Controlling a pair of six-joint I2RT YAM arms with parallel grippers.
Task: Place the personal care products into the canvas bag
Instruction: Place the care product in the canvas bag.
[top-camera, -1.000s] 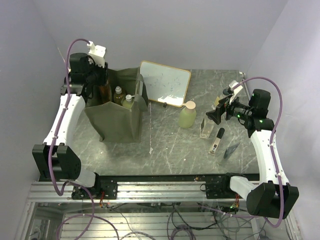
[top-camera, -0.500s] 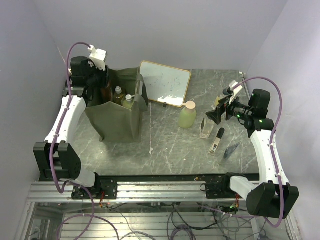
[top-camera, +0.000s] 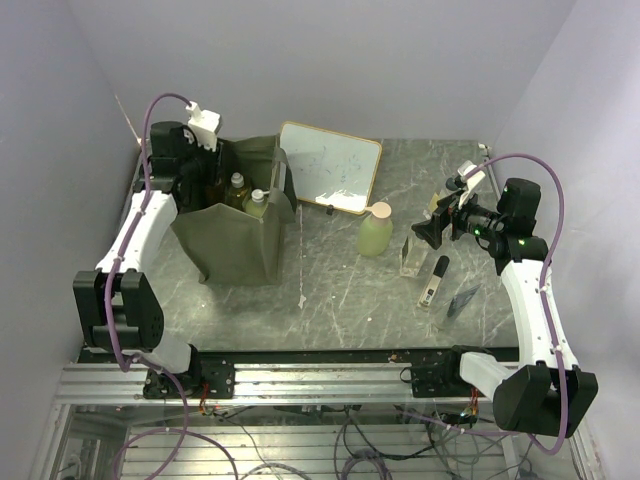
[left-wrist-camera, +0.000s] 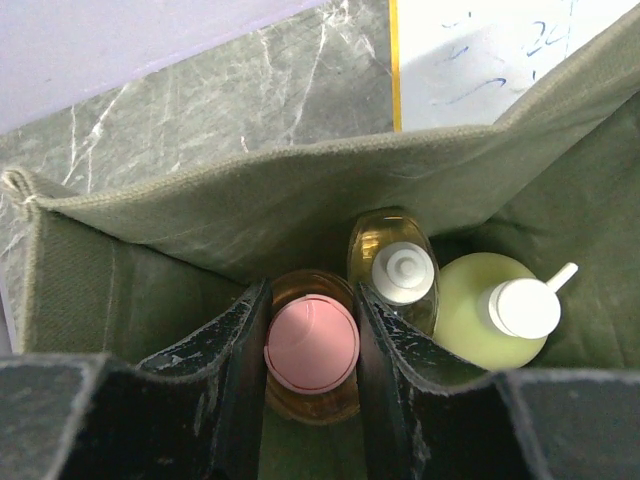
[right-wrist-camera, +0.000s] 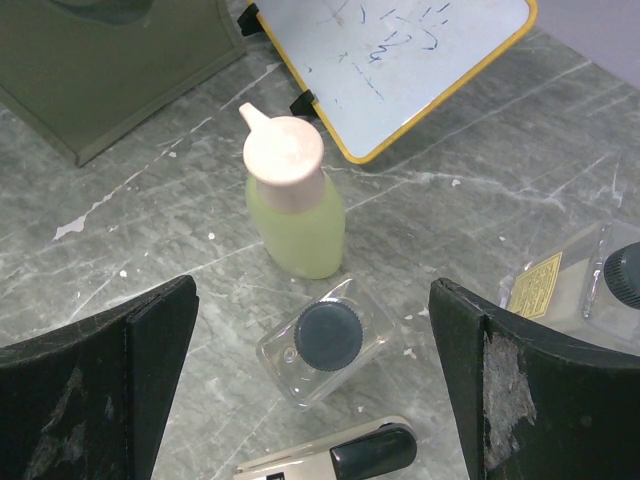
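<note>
The olive canvas bag (top-camera: 235, 240) stands at the left of the table. My left gripper (top-camera: 205, 165) reaches down into it. In the left wrist view the gripper (left-wrist-camera: 312, 300) is shut on the pink cap of the orange bottle (left-wrist-camera: 310, 345), inside the bag (left-wrist-camera: 200, 220). An amber bottle (left-wrist-camera: 400, 268) and a yellow-green bottle (left-wrist-camera: 480, 330), both with white pumps, stand beside it. My right gripper (top-camera: 428, 232) (right-wrist-camera: 310, 300) is open above a clear bottle with a black cap (right-wrist-camera: 325, 340) (top-camera: 412, 255). A green bottle with a pink cap (right-wrist-camera: 295, 215) (top-camera: 375, 232) stands just beyond. A second clear bottle (right-wrist-camera: 600, 285) is at the right.
A yellow-framed whiteboard (top-camera: 330, 167) leans at the back, right of the bag. A cream tube with a black cap (top-camera: 434, 281) and a grey flat item (top-camera: 463, 298) lie near the clear bottle. Walls close in the left, back and right.
My left arm has moved a little further down into the bag, with the orange bottle in it. The right arm has not moved.
</note>
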